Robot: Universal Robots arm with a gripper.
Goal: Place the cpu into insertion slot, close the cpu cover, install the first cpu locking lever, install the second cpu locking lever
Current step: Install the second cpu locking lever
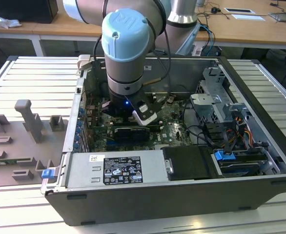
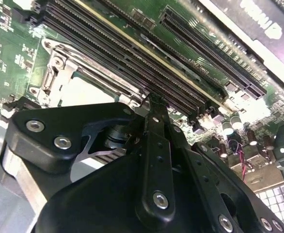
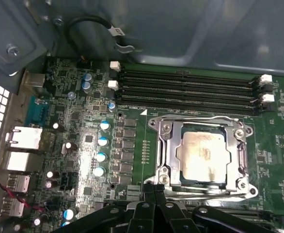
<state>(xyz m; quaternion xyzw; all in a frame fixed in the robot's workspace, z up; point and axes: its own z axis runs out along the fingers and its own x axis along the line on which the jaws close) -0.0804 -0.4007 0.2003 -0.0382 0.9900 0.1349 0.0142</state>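
The cpu [image 3: 203,154] lies flat in the insertion slot [image 3: 251,190], its silver-grey top showing through the square cut-out of the cpu cover [image 3: 167,145]. The cover lies down flat around the chip. My gripper [image 3: 154,190] is shut, its black fingertips pressed together at the socket's edge beside the cover, with nothing visible between them. In the second wrist view the gripper [image 2: 155,101] points at the strip between the cpu [image 2: 86,92] and the long memory slots [image 2: 132,58]. In the exterior view the arm's wrist [image 1: 126,58] reaches down into the open computer case [image 1: 182,195].
Long black memory slots [image 3: 185,90] run beside the socket. Blue-topped capacitors [image 3: 101,141] and metal port blocks [image 3: 23,138] stand on the board's other side. A black graphics card [image 1: 131,132] lies below the wrist. Drive cages and cables [image 1: 221,122] fill the case on the exterior view's right.
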